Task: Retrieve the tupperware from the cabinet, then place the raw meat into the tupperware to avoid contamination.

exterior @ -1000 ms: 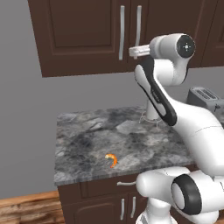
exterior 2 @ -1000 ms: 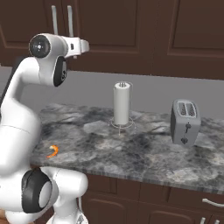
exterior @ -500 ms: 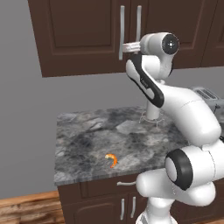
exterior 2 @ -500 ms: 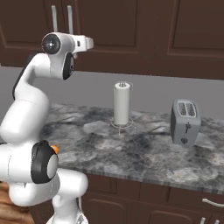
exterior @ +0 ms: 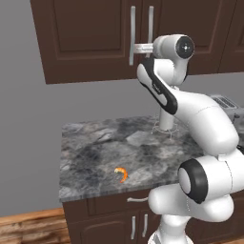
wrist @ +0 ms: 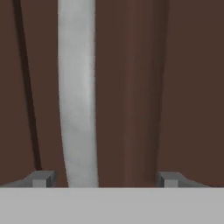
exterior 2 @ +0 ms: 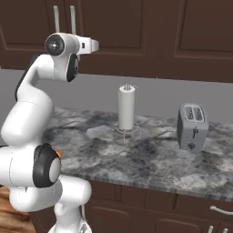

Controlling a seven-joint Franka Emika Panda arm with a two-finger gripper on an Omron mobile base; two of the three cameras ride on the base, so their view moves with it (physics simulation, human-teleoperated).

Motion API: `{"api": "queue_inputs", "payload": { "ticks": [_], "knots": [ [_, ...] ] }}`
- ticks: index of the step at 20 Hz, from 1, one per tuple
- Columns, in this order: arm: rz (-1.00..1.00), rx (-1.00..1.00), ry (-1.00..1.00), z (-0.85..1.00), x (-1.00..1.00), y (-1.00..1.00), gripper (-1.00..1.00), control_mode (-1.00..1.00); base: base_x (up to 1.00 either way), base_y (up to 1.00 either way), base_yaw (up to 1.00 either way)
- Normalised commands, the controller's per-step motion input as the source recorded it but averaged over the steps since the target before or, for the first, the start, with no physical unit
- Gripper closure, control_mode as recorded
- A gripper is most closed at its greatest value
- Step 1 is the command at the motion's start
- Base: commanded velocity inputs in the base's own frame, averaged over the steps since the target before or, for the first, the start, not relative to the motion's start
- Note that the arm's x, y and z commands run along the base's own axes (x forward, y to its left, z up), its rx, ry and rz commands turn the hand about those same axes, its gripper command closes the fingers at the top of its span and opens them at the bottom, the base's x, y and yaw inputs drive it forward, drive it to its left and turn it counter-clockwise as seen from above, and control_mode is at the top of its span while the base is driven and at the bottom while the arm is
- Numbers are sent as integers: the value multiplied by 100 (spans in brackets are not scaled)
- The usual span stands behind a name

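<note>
Brown cabinet [exterior: 95, 38] shut, tupperware not out. Gripper [wrist: 105, 178] at door, jaws wide, silver handle [wrist: 78, 96] between them, ungripped. Shrimp [exterior: 122, 174] on counter [exterior: 86, 152], far below. All steps left.

A plain grey wall [exterior: 28, 143] is seen at the left of the left base view and as a band across the middle of the right base view. A grey marbled counter [exterior: 95, 152] is set against it, with dark brown lower cabinets [exterior: 109, 224] and short silver handles below. A strip of wooden floor [exterior: 28, 226] is shown at the lower left. The scene is evenly lit.
</note>
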Motion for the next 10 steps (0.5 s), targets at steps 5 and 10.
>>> {"api": "queue_inputs", "payload": {
  "ticks": [5, 10],
  "knots": [
    [0, 0, 1, -5, 18, 1, 100, -100, 0, 0, 0],
    [0, 0, 0, 0, 0, -5, 100, -100, 0, 0, 0]
  ]
}}
